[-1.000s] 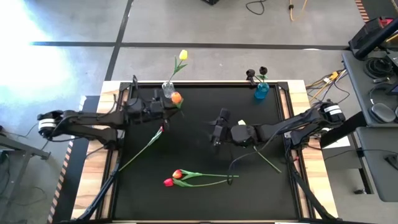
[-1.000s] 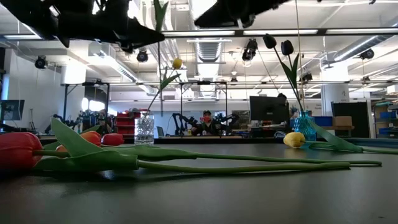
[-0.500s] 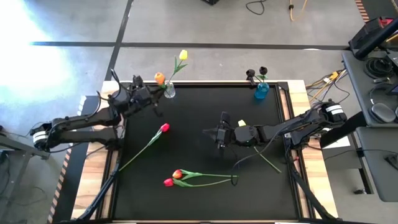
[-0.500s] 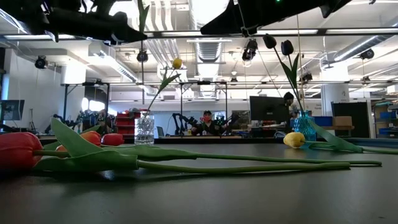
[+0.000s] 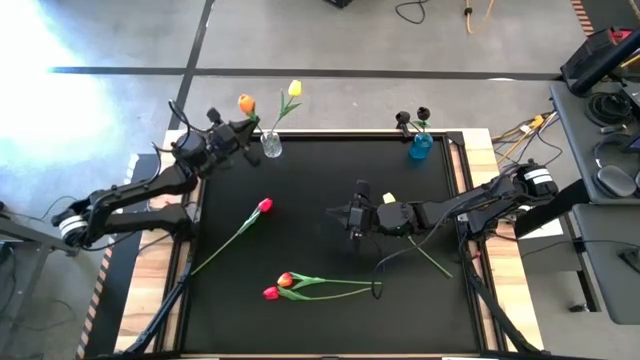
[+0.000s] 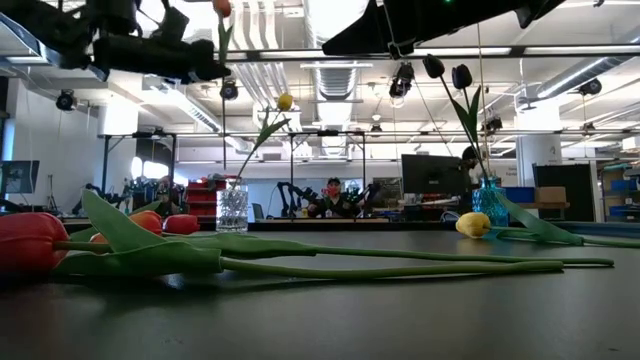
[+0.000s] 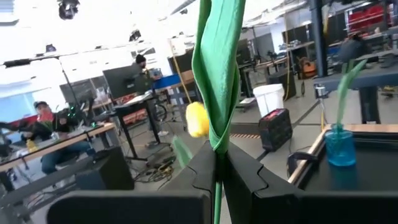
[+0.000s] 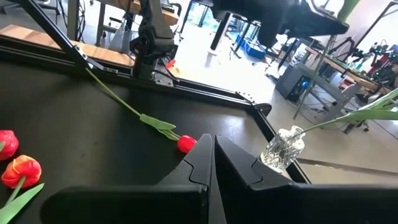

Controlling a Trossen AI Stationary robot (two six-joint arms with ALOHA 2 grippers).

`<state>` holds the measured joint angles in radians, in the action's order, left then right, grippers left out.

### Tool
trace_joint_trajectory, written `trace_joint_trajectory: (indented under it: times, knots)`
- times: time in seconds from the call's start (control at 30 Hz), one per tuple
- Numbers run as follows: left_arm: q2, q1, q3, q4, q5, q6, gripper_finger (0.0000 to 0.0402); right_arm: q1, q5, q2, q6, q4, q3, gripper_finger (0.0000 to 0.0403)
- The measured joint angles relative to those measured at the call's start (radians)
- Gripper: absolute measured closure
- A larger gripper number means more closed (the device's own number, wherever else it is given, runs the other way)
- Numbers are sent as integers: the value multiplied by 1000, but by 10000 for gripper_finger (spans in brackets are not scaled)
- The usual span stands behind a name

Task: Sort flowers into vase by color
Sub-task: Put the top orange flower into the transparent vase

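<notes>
Left gripper (image 5: 236, 138) at the table's 11 o'clock clamps an orange tulip (image 5: 246, 104) by its stem beside the clear vase (image 5: 270, 146); the head is cut off in the wrist view. Right gripper (image 5: 352, 216), near centre, is closed and empty.

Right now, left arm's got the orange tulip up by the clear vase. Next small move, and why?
Probably lower it, stem end over the clear vase mouth. The left gripper is shut on the orange tulip, held high just beside that vase, which already holds the yellow tulip.
</notes>
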<state>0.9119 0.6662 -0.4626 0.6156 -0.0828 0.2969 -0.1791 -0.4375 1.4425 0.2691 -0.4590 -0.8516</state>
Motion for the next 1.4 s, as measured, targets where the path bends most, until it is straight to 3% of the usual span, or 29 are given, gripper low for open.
trace_joint_trajectory:
  times: [0.5,1.03,1.27,1.4]
  knots:
    - [166,71,0,166,73,-25,401,0,0,0,0,-2,0,390]
    - [275,133,0,182,76,-17,401,0,0,0,-1,-2,0,390]
    - [368,141,0,231,73,-18,400,0,0,0,-8,-2,0,390]
    - [394,141,-1,258,4,-41,385,0,0,0,-8,-2,0,390]
